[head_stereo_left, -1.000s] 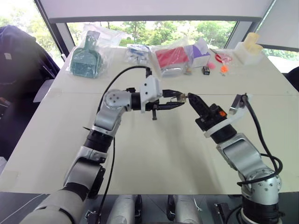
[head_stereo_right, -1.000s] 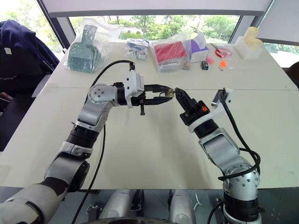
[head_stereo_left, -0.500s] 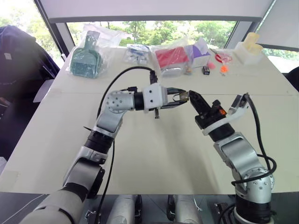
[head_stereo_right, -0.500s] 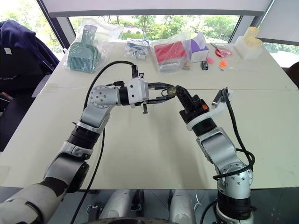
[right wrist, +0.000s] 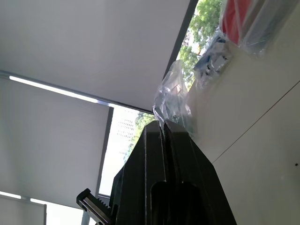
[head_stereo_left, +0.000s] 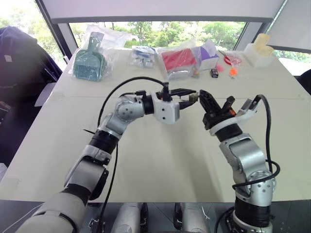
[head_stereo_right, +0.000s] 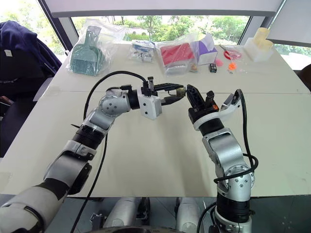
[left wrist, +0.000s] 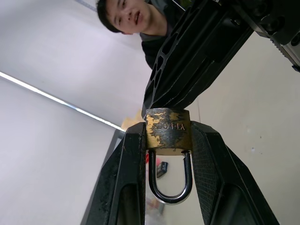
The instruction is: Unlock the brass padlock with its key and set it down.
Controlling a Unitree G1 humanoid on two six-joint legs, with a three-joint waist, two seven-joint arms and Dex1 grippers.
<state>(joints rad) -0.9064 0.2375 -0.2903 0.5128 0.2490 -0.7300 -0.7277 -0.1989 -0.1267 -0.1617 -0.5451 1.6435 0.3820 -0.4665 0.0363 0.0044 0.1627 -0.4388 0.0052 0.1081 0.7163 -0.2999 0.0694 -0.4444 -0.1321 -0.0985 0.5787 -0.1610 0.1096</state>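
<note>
Left end effector (left wrist: 168,154) around brass padlock (left wrist: 168,130)

Key hidden behind the brass padlock (left wrist: 168,130), unseen.

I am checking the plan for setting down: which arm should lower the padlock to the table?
Left, probably. The left pincer grips the brass padlock by its body, above the table. The right pincer only meets its end.
</note>
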